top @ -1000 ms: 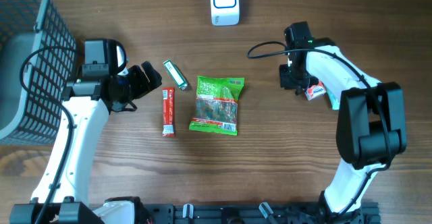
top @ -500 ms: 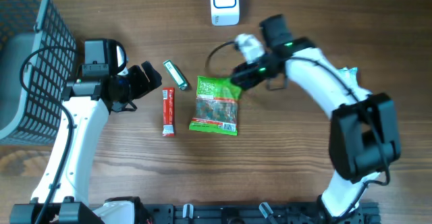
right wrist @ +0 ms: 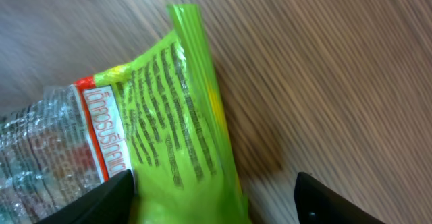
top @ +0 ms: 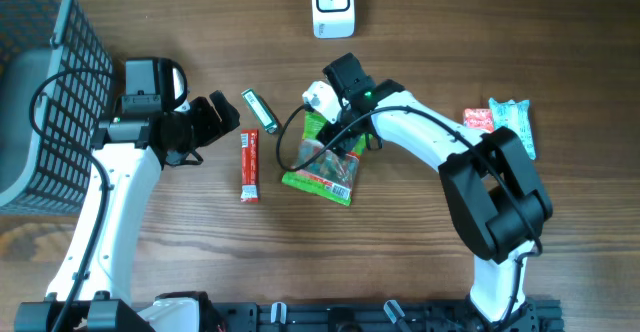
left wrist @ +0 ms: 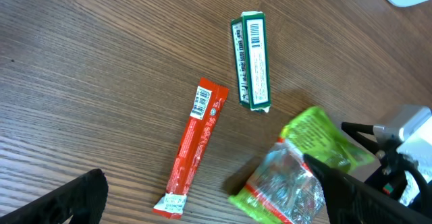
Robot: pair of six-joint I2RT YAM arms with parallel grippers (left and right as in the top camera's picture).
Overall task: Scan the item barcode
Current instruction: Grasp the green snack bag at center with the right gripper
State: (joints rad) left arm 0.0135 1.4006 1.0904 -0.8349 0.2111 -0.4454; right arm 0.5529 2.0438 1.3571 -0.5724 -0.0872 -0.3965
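Overhead view: bag lies flat mid-desk, below the scanner, not yet lifted.

Right end effector is set over the bag's upper edge, jaws spread wide, nothing grasped. In the right wrist view the green seal is seen between the fingers.

Left end effector is released and empty, beside the green pack and red stick.

Judged left to do: bag grasped, raised, barcode shown to scanner.

Bag's top is hidden under the right arm from above. Its barcode cannot be made out. Finger contact with the bag cannot be told: the wrist view is blurred.
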